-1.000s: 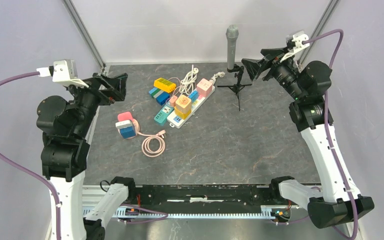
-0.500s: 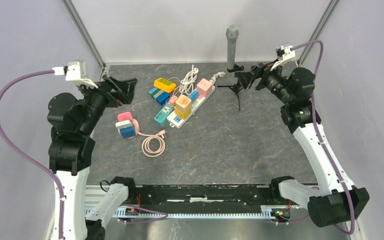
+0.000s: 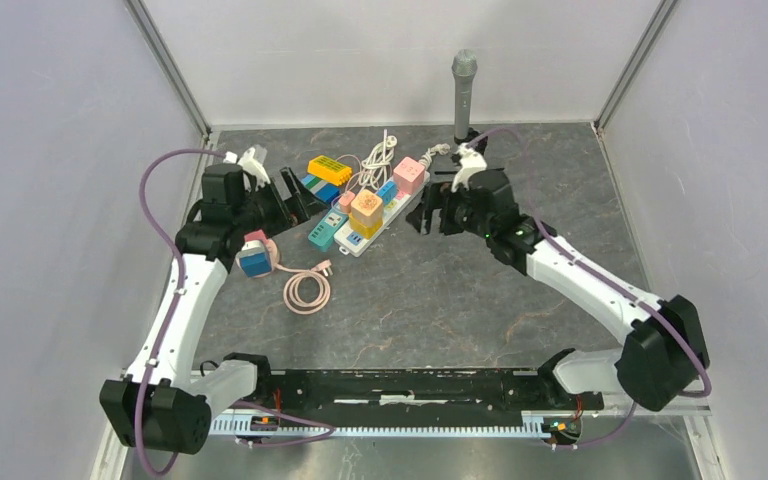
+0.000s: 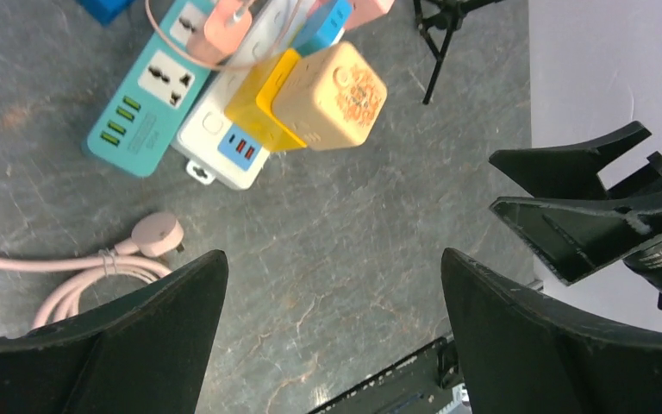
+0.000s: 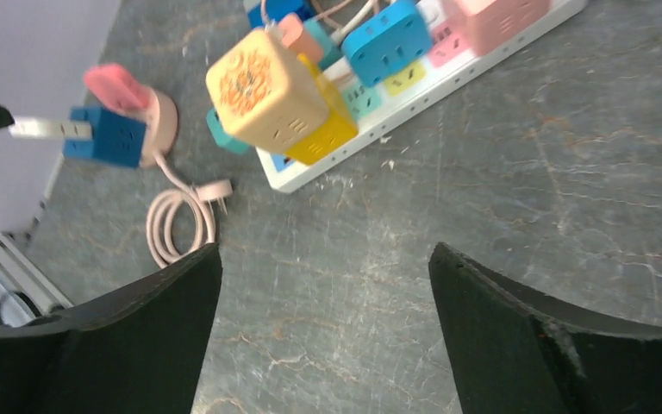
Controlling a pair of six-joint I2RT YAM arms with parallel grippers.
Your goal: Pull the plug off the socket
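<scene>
Cream cube plug (image 3: 365,204) seated on white plastic power strip (image 4: 202,131), upper centre of top view. Left pincer (image 4: 332,259), right pincer (image 5: 323,250): both apart, empty. Advise: pin strip, pull cube straight.

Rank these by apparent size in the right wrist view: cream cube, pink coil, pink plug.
1. cream cube
2. pink coil
3. pink plug
The cube stands raised on the strip, so nearness may enlarge it.

left hand (image 4: 332,259) and right hand (image 5: 327,250) spread wide, both angled downward.
</scene>
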